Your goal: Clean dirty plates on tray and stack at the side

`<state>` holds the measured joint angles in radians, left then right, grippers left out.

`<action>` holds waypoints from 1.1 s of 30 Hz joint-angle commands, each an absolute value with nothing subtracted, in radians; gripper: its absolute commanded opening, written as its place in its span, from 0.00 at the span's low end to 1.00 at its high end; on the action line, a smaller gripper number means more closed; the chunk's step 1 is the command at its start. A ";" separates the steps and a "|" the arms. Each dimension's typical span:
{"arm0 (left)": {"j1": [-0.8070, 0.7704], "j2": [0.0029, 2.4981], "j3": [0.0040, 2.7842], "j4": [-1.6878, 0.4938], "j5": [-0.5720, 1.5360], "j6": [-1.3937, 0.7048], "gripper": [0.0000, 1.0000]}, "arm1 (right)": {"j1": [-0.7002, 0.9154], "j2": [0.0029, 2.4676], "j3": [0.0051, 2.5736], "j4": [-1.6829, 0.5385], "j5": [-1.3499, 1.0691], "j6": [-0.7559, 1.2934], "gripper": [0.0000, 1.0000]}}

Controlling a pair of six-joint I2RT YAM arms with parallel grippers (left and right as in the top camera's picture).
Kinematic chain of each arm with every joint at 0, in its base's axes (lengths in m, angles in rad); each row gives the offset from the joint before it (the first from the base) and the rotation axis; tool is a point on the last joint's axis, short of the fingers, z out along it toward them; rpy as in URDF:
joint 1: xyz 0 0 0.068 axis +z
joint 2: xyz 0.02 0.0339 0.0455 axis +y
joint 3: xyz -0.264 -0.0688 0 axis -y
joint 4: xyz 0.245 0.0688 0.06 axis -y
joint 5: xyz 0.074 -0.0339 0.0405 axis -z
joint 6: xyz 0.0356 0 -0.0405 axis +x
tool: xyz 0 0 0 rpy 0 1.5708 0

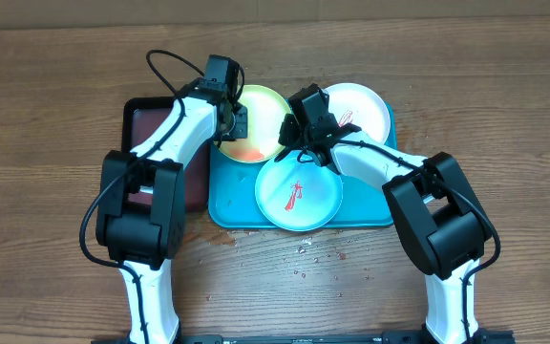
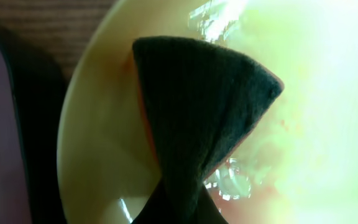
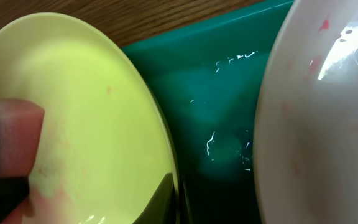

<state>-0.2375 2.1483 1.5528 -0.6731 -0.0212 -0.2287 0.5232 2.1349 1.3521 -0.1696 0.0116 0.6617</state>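
Note:
The yellow-green plate (image 1: 259,122) (image 2: 98,143) (image 3: 92,93) sits at the back left of the turquoise tray (image 1: 225,205) (image 3: 216,124), with an orange-red smear near its front. My left gripper (image 1: 231,121) (image 2: 179,214) is shut on a folded dark scouring sponge (image 2: 197,112) (image 3: 5,155) that presses on this plate. My right gripper (image 1: 295,141) (image 3: 176,205) is shut on the plate's right rim. The white plate (image 1: 359,108) (image 3: 316,124) lies at the back right with faint red marks. In front lies the pale mint plate (image 1: 299,194) with a red smear.
A dark-red tray with a black rim (image 1: 146,129) lies left of the turquoise tray, partly under my left arm. Water drops (image 1: 304,250) dot the wooden table in front of the tray.

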 commanded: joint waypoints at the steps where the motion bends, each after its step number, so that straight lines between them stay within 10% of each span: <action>1: -0.263 2.204 1.512 -0.719 0.036 -0.191 0.04 | 0.537 2.143 1.374 -0.167 -0.028 0.659 0.04; 33: -0.276 2.205 1.514 -0.708 0.078 -0.119 0.04 | 0.537 2.143 1.374 -0.167 -0.028 0.659 0.04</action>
